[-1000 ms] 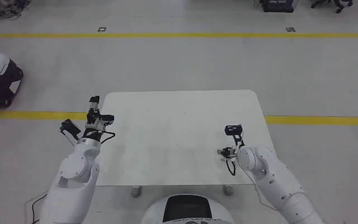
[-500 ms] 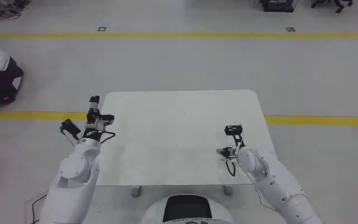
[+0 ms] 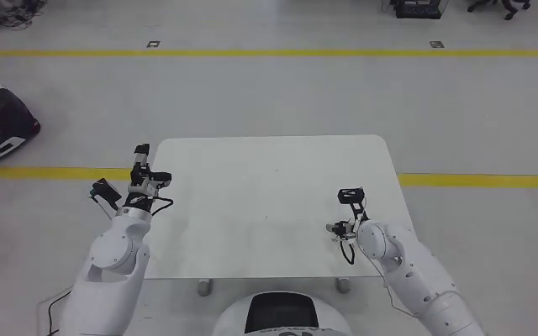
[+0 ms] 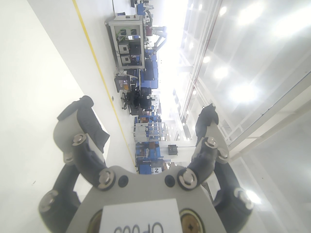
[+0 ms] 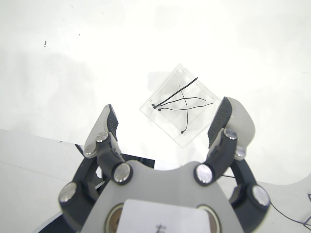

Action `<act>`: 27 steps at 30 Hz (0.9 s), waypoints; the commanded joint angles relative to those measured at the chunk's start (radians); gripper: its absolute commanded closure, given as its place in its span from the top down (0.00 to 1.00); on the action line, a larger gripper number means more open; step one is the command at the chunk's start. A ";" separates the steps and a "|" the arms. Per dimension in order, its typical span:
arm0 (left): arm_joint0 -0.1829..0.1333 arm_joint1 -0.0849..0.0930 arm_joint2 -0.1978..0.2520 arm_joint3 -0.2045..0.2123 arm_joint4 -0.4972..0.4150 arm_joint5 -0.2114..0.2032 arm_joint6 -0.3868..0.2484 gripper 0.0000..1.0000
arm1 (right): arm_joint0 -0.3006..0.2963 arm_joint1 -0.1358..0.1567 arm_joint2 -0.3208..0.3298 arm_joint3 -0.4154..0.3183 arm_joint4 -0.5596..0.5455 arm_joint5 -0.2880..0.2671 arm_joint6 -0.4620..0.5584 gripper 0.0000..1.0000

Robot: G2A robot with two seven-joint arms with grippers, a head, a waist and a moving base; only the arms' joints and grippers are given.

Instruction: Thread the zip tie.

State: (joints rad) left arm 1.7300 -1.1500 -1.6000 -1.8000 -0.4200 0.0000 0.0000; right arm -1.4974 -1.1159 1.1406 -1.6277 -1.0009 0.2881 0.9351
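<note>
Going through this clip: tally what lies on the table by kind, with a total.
black zip ties: 4, counted by the heads that show
clear tray: 1, holding the ties
Total: 5

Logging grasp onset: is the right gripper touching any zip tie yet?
Apart. Right wrist view: the open right gripper hangs short of the zip ties, which lie loose in the clear tray.

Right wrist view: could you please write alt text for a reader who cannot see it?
The open right end effector hovers over a white table, framing a clear square tray that holds four crossed black zip ties.
</note>
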 commanded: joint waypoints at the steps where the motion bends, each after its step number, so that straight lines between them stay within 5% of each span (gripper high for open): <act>1: 0.000 0.000 0.000 0.000 0.000 0.000 0.000 1.00 | 0.000 0.000 0.000 0.000 0.000 0.000 0.000 1.00; 11: 0.000 0.000 0.000 0.000 0.000 0.000 0.000 1.00 | 0.015 -0.005 -0.042 0.015 -0.082 -0.020 0.033 1.00; 15: 0.000 0.000 0.000 0.000 0.000 0.000 0.000 1.00 | 0.014 -0.005 -0.041 0.008 -0.091 -0.027 0.046 0.63; 20: 0.000 0.000 0.000 0.000 0.000 0.000 0.000 1.00 | 0.010 -0.003 -0.030 0.001 -0.103 -0.047 0.072 0.50; 27: 0.000 0.000 0.000 0.000 0.000 0.000 0.000 1.00 | 0.004 0.003 -0.001 -0.010 -0.113 -0.081 0.111 0.51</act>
State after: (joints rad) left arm 1.7300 -1.1500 -1.6000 -1.8000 -0.4200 0.0000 0.0000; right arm -1.4927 -1.1139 1.1361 -1.6361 -1.1118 0.2101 1.0422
